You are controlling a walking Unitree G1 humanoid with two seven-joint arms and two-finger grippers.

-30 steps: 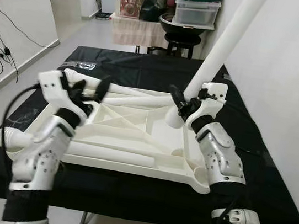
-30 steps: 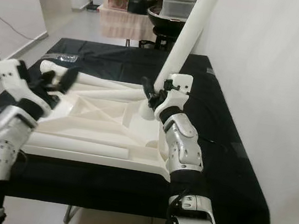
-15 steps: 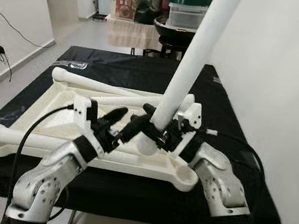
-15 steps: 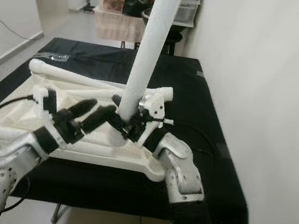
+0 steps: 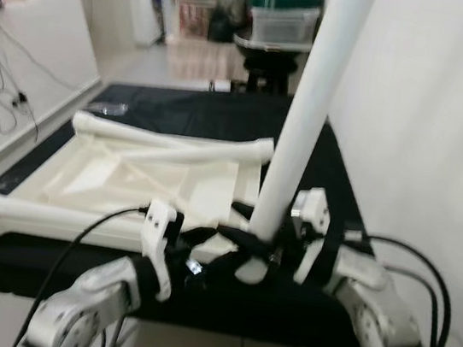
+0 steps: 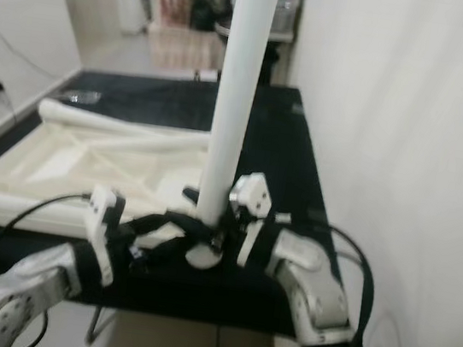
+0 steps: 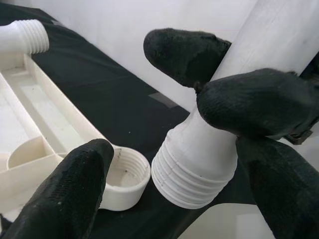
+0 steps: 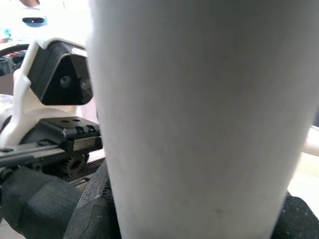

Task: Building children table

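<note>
The children's table top, white and turned upside down so its ribs showed, lay flat on a bigger table covered with a black cloth, close to a white wall. Three white legs lay on it, one long leg across its far edge, one slanting just in front of it and one across its near edge. A fourth white leg stood almost straight up at the near right corner of the table top, tall enough to run out of the top of the head views. The right gripper was clenched around this upright leg low down, and the right wrist view showed the leg very close between the black fingers. The left gripper reached in from the left toward the same spot with its fingers spread apart, and it was not grasping anything. In the left wrist view the ridged screw end of the upright leg hung just beside a round white socket at the corner of the table top, not yet inside it. Boxes and tubs stood far behind the table.
</note>
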